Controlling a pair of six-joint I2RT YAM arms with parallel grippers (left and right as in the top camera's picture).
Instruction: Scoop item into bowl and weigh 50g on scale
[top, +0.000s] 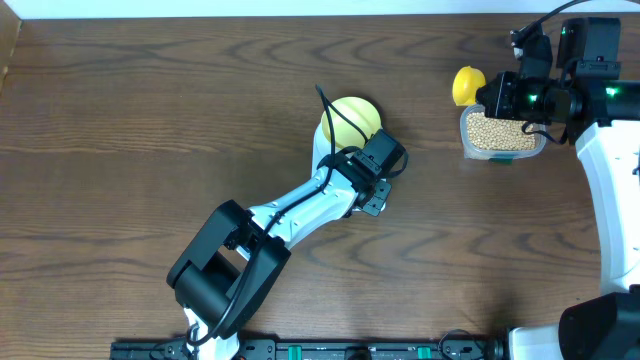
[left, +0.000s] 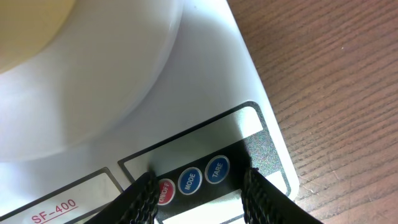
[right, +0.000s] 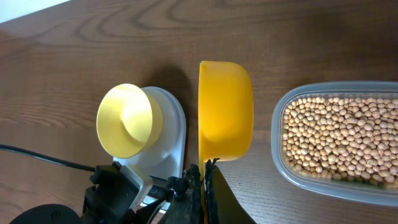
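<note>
The pale-yellow bowl (top: 350, 117) stands on the round platform of the white scale (left: 205, 81), and looks empty in the right wrist view (right: 124, 119). My left gripper (left: 200, 198) is open, low over the scale's front, its fingers either side of the red and blue buttons (left: 189, 180). In the overhead view the left gripper (top: 368, 160) hides most of the scale. My right gripper (right: 204, 177) is shut on the handle of a yellow measuring spoon (right: 225, 112), held on its side above the table. The beans (right: 342, 140) fill a clear tub (top: 500, 132) beside the spoon (top: 467, 84).
The scale (right: 171, 130) and the left gripper's black body (right: 118, 190) lie left of the spoon in the right wrist view. A black cable (right: 37, 158) runs along the left arm. The right arm's white link (top: 615, 200) stands along the right edge.
</note>
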